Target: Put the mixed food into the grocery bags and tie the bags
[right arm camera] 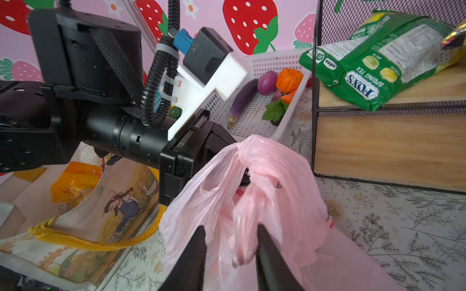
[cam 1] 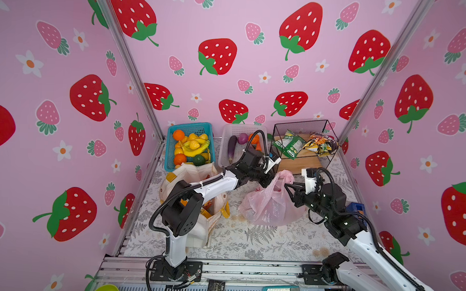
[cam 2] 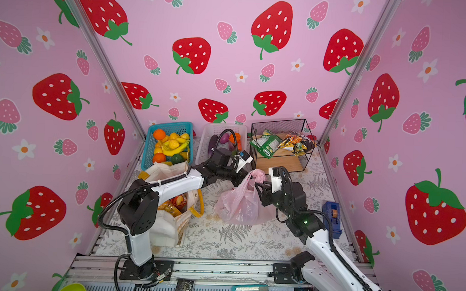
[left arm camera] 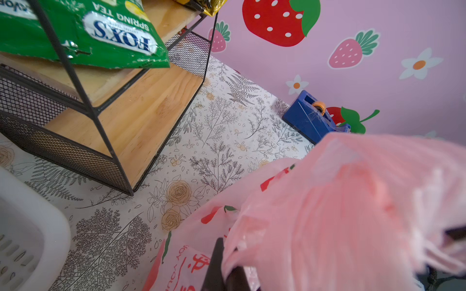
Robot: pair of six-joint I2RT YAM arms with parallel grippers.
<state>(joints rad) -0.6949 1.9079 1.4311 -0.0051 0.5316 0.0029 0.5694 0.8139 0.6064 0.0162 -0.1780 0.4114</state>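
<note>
Just before the wire rack (cam 1: 299, 128): pink bag (cam 1: 267, 206) upright, long axis vertical, handles (right arm camera: 254, 156) pointing up. Right gripper (right arm camera: 230, 226): jaws spread, loose bag strand hanging between. Left gripper (cam 1: 271, 181), nearer the rack: pressed together, pinching the handles.

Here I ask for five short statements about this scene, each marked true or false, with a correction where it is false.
1. The left pincer is shut on the gathered top of the pink bag. True.
2. The eggplant lies in the blue basket. False: it lies in the white basket.
3. Green snack packets rest on the wooden shelf. True.
4. The canvas tote is empty. False: orange and yellow packets show inside.
5. The right pincer holds a carrot. False: its jaws stand apart around a loop of the pink bag.
</note>
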